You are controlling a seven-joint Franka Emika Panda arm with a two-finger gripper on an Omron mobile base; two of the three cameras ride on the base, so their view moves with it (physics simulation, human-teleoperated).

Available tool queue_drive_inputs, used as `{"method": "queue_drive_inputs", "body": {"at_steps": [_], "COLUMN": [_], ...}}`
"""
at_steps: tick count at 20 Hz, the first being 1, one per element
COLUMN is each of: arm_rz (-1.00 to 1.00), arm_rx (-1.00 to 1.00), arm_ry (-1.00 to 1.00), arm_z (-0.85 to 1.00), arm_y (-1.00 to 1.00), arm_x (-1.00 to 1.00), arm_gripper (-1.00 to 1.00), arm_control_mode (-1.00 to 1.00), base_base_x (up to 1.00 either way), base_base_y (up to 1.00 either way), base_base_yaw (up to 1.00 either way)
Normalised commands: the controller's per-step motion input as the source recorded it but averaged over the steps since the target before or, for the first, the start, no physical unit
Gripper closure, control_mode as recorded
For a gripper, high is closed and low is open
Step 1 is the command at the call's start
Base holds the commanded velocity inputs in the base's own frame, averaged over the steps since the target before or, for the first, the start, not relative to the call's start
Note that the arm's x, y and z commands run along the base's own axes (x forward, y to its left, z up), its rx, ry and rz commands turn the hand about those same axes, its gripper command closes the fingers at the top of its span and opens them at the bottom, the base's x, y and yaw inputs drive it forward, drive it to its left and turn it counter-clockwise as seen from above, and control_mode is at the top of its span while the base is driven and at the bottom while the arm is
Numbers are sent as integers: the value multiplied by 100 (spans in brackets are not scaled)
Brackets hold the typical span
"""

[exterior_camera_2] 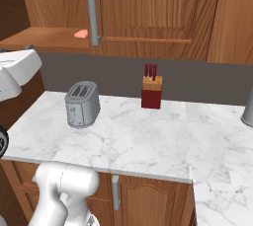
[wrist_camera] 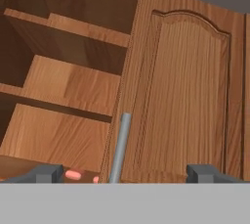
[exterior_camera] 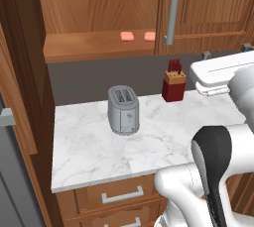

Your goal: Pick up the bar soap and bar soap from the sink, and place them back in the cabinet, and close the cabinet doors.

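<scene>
Gripper (wrist_camera: 124,173) wide open, holding nothing, its two dark fingertips (wrist_camera: 46,173) spread far apart at the bottom of the hand view, aimed up at the cabinet (wrist_camera: 73,86). Between the tips stands the grey vertical bar handle (wrist_camera: 120,147) of the right cabinet door (wrist_camera: 185,96), which looks shut. Left side of the cabinet open, plank shelves exposed. Both bar soaps lie on the bottom shelf (exterior_camera: 89,45), near each other but apart: one bar soap (exterior_camera: 127,35) in the open, the second bar soap (exterior_camera: 150,35) just left of the handle. The right base view shows one pink bar by the handle. Below, the marble desk (exterior_camera: 94,146) carries a grey toaster (exterior_camera: 122,109) and a red knife block (exterior_camera: 173,85), well apart. Wooden drawers (exterior_camera: 121,196) under the desk.
</scene>
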Motion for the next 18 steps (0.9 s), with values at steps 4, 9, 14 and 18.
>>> {"method": "queue_drive_inputs", "body": {"at_steps": [4, 9, 14, 18], "arm_rz": [0, 0, 0, 0], "arm_rx": [0, 0, 0, 0], "arm_ry": [0, 0, 0, 0], "arm_z": [0, 0, 0, 0], "arm_y": [0, 1, 0, 0], "arm_x": [-19, -16, -23, -24], "arm_gripper": [-100, -100, -100, -100], "arm_control_mode": [-100, -100, -100, -100], "base_base_x": [0, 0, 0, 0], "base_base_y": [0, 0, 0, 0], "base_base_yaw": [0, 0, 0, 0]}}
